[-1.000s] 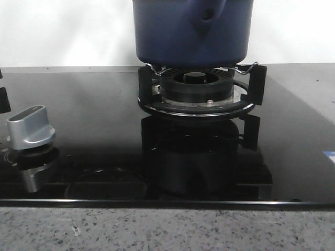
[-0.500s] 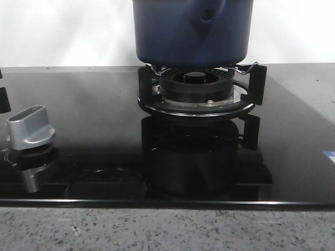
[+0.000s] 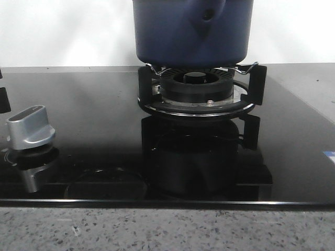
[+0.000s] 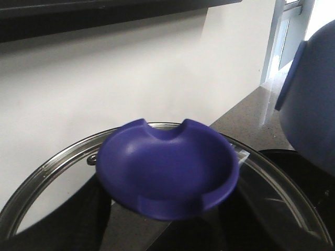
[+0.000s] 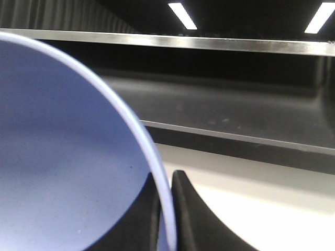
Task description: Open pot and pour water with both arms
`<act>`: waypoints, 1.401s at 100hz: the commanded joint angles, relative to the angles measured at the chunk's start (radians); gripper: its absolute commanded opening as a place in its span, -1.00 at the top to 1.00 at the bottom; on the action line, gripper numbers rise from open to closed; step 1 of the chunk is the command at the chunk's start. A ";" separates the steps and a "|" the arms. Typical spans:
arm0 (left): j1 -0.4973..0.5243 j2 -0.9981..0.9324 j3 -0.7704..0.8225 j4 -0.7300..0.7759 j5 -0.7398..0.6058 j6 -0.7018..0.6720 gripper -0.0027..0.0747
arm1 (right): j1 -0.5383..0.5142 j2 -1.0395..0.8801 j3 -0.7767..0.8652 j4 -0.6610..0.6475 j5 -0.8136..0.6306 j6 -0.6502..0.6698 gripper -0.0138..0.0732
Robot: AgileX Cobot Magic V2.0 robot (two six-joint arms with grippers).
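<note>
Overhead in the front view, the dark blue pot (image 3: 192, 32) rests above the black burner ring (image 3: 198, 94), its rounded bottom edge on the prongs, with no gap between pot and support. Its handle stub with the small round hole (image 3: 208, 14) faces the camera. The burner sits on a glossy black glass cooktop (image 3: 94, 120), which mirrors it, and a silver control knob (image 3: 30, 127) stands well apart at the left. A speckled grey counter (image 3: 157, 229) edges the cooktop along the front.

From the left wrist view, a glass lid with a metal rim (image 4: 47, 172) fills the lower part of the picture, topped by a blue dished knob (image 4: 167, 170) with a notch in its far edge. The left gripper's dark fingers (image 4: 97, 219) sit on either side under that knob, closed around it. The pot's blue wall (image 4: 314, 99) appears beside the lid, apart from it.

From the right wrist view, the pot's pale inner surface and its thin rim (image 5: 149, 157) fill one side. The right gripper (image 5: 166, 214) is clamped on that rim, one dark finger (image 5: 196, 217) outside and the other inside the wall.
</note>
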 commanded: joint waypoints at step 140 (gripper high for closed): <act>-0.020 -0.062 -0.038 -0.145 0.047 -0.008 0.30 | -0.069 -0.157 -0.197 0.223 0.410 -0.004 0.79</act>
